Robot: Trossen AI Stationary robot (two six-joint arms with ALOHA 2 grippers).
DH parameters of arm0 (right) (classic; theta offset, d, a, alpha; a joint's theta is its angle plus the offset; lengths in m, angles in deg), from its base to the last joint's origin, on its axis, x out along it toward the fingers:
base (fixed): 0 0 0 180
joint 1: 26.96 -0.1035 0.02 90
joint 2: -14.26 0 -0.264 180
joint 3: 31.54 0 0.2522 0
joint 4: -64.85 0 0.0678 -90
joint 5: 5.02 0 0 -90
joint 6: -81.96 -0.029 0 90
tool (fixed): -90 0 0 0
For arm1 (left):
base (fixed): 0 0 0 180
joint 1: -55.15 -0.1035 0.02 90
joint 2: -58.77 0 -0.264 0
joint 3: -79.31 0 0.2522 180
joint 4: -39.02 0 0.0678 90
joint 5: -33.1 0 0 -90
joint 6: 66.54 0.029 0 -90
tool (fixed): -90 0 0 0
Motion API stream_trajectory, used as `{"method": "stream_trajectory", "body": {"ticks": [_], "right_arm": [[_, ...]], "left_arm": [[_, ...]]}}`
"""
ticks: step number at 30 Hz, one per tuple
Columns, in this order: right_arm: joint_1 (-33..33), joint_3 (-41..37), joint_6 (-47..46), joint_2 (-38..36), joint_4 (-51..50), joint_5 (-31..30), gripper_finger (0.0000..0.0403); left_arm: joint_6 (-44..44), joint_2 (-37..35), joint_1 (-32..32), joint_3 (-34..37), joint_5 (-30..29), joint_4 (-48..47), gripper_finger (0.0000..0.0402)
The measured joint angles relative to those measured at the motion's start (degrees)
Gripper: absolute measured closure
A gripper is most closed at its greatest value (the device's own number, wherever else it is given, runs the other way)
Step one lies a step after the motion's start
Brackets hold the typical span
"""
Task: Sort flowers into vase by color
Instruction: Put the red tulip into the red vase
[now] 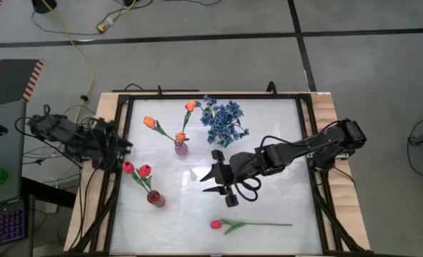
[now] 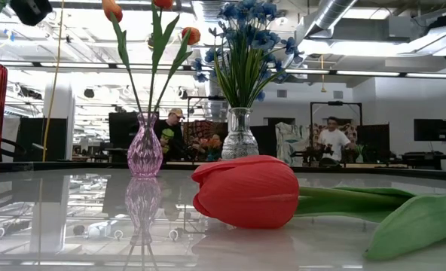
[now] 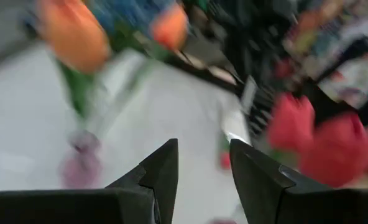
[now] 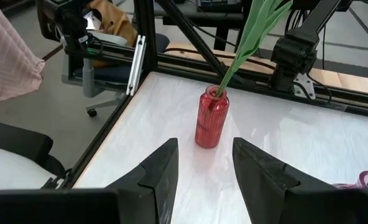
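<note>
One red tulip (image 1: 216, 224) left, lying flat near the table's front edge. My right claw (image 1: 222, 183) hovers mid-table, open and empty, between it and the red vase (image 1: 155, 198). I should drop low, pinch the stem just behind the bud, then lift level. Left claw (image 1: 118, 151) waits open by the table's left rim.

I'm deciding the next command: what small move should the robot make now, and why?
Probably swing the right gripper, open and empty above mid-table, down toward the lone red tulip lying on the table. The red vase already holds two red tulips, and this one alone remains unsorted. The left gripper waits near the left edge.
</note>
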Motion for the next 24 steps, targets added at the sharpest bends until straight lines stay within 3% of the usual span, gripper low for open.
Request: {"method": "stream_trajectory", "body": {"ticks": [8, 19, 24], "right_arm": [[-0.99, 0.0, -0.16, -0.37, -6.29, 0.03, 0.0225], [-5.9, -0.02, -21.84, -0.45, -33.01, 0.15, 0.0225], [-9.52, -0.02, -29.7, -0.44, -37.69, 0.15, 0.0225]], "left_arm": [[3.03, 0.05, -0.02, -1.18, -17.71, 5.49, 0.027], [13.82, 5.82, -0.02, -1.2, -18.56, 18.56, 0.027], [14.44, 9.38, -0.02, -1.2, -17.62, 19.88, 0.027]]}}
